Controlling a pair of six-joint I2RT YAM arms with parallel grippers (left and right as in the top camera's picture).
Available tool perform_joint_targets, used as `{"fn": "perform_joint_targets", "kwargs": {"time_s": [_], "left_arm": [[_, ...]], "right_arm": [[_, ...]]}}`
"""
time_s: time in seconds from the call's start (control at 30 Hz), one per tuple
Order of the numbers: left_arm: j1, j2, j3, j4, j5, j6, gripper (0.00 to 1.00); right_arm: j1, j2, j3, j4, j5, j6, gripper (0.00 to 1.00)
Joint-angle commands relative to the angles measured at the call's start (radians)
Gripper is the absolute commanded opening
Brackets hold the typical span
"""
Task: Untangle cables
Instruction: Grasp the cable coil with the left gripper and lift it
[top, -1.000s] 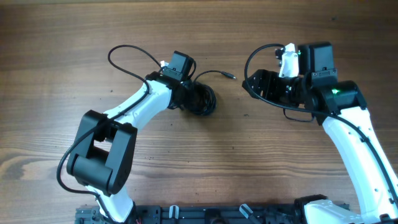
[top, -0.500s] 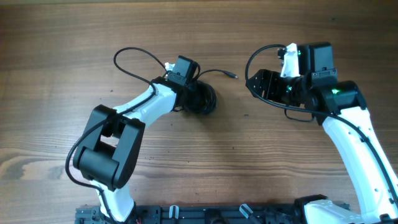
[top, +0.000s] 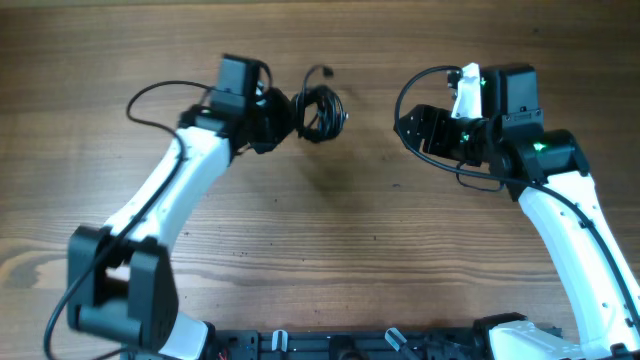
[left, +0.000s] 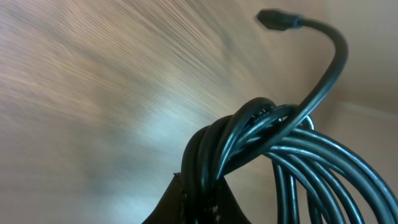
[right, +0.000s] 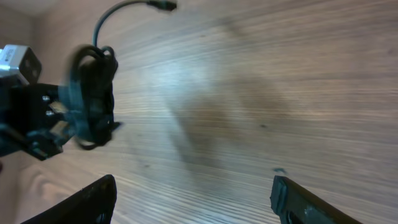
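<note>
A coiled bundle of black cable hangs in the air above the wooden table, held by my left gripper, which is shut on it. In the left wrist view the coil's strands pass between the jaws, and a free end with a plug curls upward. The same bundle shows at the left in the right wrist view, with its plug end at the top. My right gripper is open and empty to the right of the bundle; its fingers stand wide apart above bare wood.
The wooden table fills the view. Each arm's own black wiring loops beside it: one loop left of the left wrist, one above the right gripper. A black rail runs along the front edge.
My left gripper has lifted the cable bundle off the table and swung up and back; the arm now reaches further left. The right arm has hardly moved.
</note>
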Motion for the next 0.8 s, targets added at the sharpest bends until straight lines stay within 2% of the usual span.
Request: {"fn": "perform_joint_targets", "kwargs": {"time_s": [0.0,0.1,0.13,0.2,0.43,0.5,0.57,0.63,0.7,0.77], "left_arm": [[0.047,-0.031,0.014,-0.012,0.372,-0.338,0.04],[0.057,-0.031,0.014,-0.011,0.568,-0.645,0.06],[0.057,-0.031,0.014,-0.011,0.625,-0.702,0.09],[0.057,-0.031,0.014,-0.011,0.682,-0.766,0.04],[0.058,-0.031,0.014,-0.008,0.953,-0.888,0.04],[0.058,-0.031,0.014,-0.008,0.970,-0.853,0.04],[0.058,-0.031,0.014,0.001,0.975,-0.740,0.04],[0.058,-0.029,0.014,0.108,0.973,-0.582,0.04],[0.058,-0.029,0.014,0.295,0.982,-0.335,0.04],[0.058,-0.029,0.014,0.365,0.987,-0.218,0.04]], "right_arm": [[0.001,0.006,0.018,0.031,-0.118,0.023,0.81],[0.036,0.006,0.018,0.054,-0.117,0.048,0.81],[0.050,0.006,0.018,0.068,-0.117,0.053,0.81],[0.072,0.006,0.018,0.093,-0.117,0.063,0.81],[0.106,0.006,0.018,0.156,-0.069,0.038,0.79],[0.106,0.006,0.018,0.159,-0.047,0.039,0.79],[0.106,0.006,0.018,0.160,-0.040,0.038,0.79],[0.106,0.006,0.018,0.159,-0.040,0.035,0.79],[0.106,0.006,0.018,0.159,-0.045,-0.025,0.79],[0.101,0.006,0.018,0.155,-0.045,-0.097,0.79]]}}
